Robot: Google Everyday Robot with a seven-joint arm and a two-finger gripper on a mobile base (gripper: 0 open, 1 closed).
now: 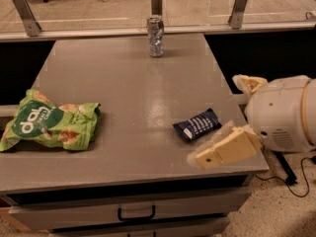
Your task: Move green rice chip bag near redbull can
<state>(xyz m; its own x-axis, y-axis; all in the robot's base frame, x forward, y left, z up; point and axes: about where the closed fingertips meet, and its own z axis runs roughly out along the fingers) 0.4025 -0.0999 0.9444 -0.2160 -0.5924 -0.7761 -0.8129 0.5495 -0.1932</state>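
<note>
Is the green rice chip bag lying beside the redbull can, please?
No, the green rice chip bag lies front left on the table, the redbull can stands at its far edge, and the gripper hovers front right.

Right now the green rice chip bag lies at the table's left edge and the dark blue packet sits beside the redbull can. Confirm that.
Not quite: the camera view shows the dark blue packet at the front right of the table, by the tool, far from the redbull can. The green rice chip bag does lie at the left edge.
</note>
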